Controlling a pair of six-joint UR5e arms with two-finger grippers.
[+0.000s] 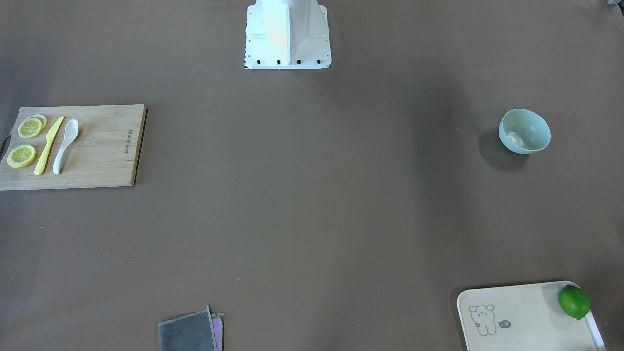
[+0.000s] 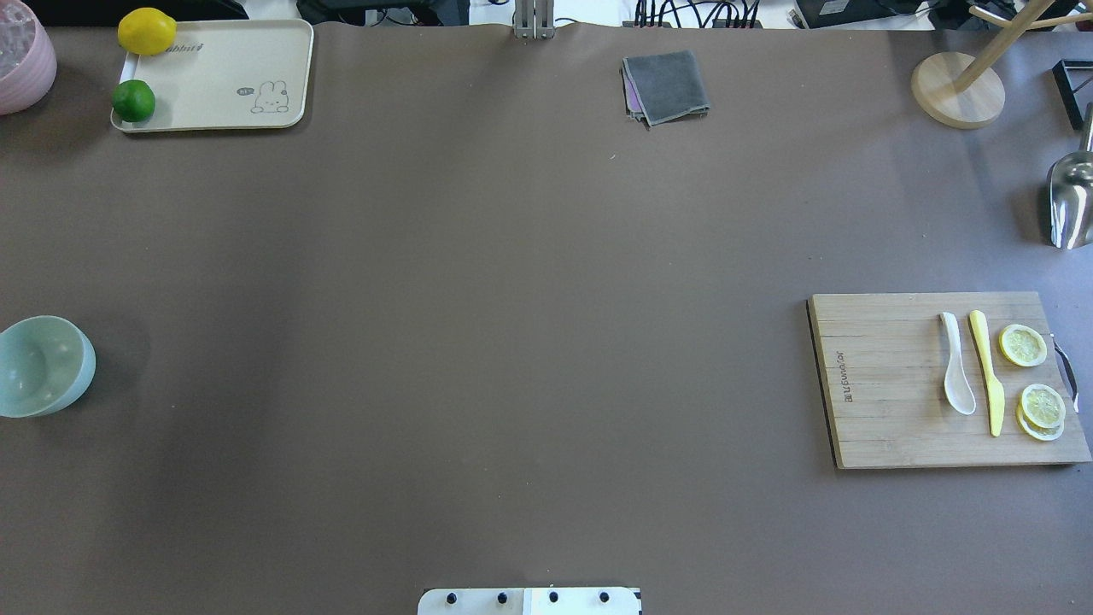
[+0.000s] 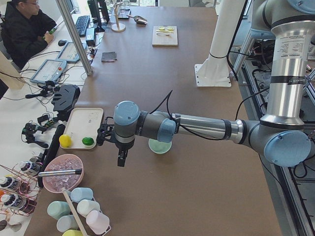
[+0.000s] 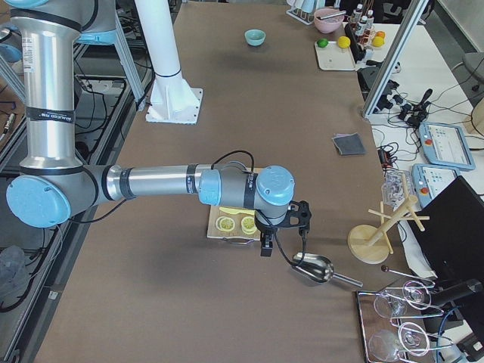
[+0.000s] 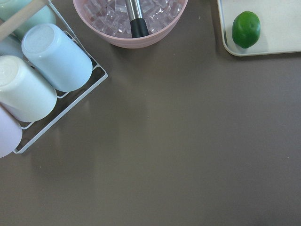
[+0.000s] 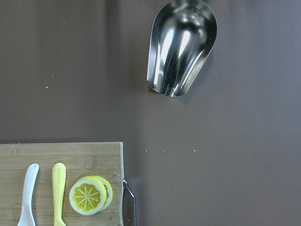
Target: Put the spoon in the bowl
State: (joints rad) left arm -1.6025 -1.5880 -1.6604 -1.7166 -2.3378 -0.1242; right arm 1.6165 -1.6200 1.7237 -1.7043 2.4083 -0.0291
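The white spoon (image 1: 66,144) lies on a wooden cutting board (image 1: 107,161), next to a yellow knife (image 1: 48,146); it also shows in the overhead view (image 2: 956,376) and the right wrist view (image 6: 27,197). The mint-green bowl (image 1: 524,130) stands upright on the far side of the table from the board, at the overhead view's left edge (image 2: 38,366). My left gripper (image 3: 121,158) hangs above the table beside the bowl (image 3: 160,146), seen only in the exterior left view. My right gripper (image 4: 281,242) hangs just past the board's outer end, seen only in the exterior right view. I cannot tell whether either is open or shut.
Lemon slices (image 2: 1033,376) lie on the board beside the knife. A metal scoop (image 6: 181,47) and a wooden stand (image 2: 956,90) are beyond the board. A tray (image 2: 230,77) holds a lime and a lemon. A pink ice bowl (image 5: 129,19), a cup rack (image 5: 42,75) and a grey cloth (image 2: 666,85) are nearby.
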